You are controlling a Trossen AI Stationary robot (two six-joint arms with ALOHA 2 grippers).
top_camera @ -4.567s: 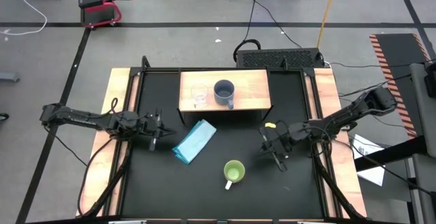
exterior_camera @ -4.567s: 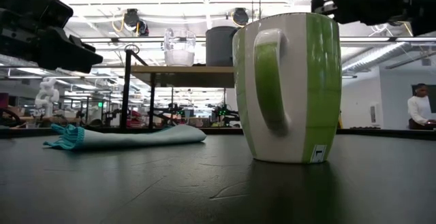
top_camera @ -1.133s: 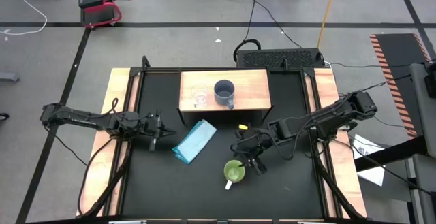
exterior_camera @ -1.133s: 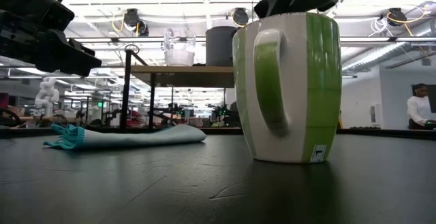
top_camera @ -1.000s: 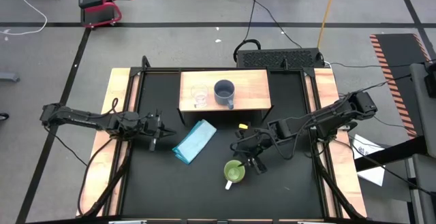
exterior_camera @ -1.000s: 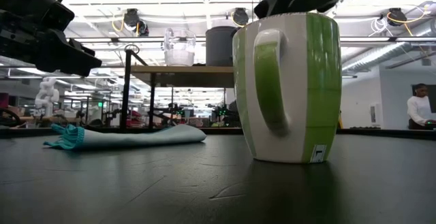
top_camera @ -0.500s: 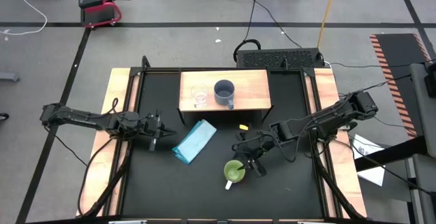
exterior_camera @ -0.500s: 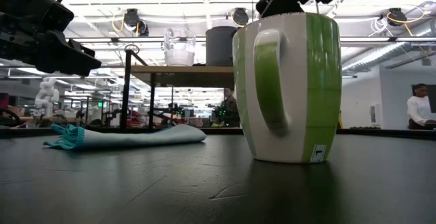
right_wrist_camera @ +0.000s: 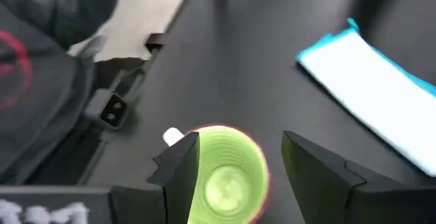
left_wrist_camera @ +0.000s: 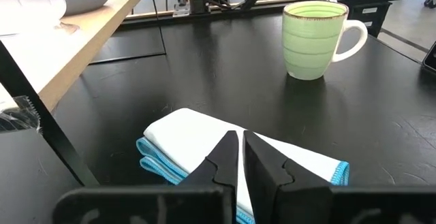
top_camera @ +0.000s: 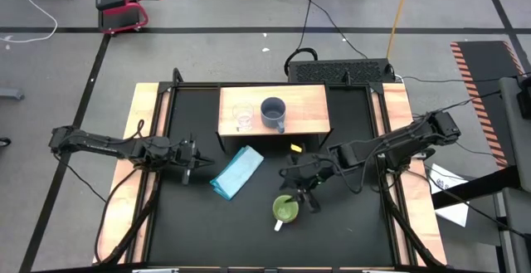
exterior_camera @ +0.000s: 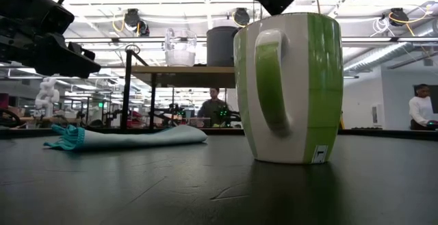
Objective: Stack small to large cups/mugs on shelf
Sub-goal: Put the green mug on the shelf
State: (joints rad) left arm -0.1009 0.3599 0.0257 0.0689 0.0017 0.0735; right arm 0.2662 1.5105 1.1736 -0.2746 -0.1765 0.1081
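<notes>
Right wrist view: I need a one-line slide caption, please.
Open right gripper poised above the lime-green mug, light blue cloth nearby.

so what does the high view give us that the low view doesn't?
Only the high view: the right gripper open directly over the lime-green mug, the left gripper beside the folded cloth, and the whole shelf top. Only the low view: the mug's white handle side-on, and people in the room behind. Both: the mug on the black table, the cloth, and the clear glass cup and grey-blue mug on the shelf.
</notes>
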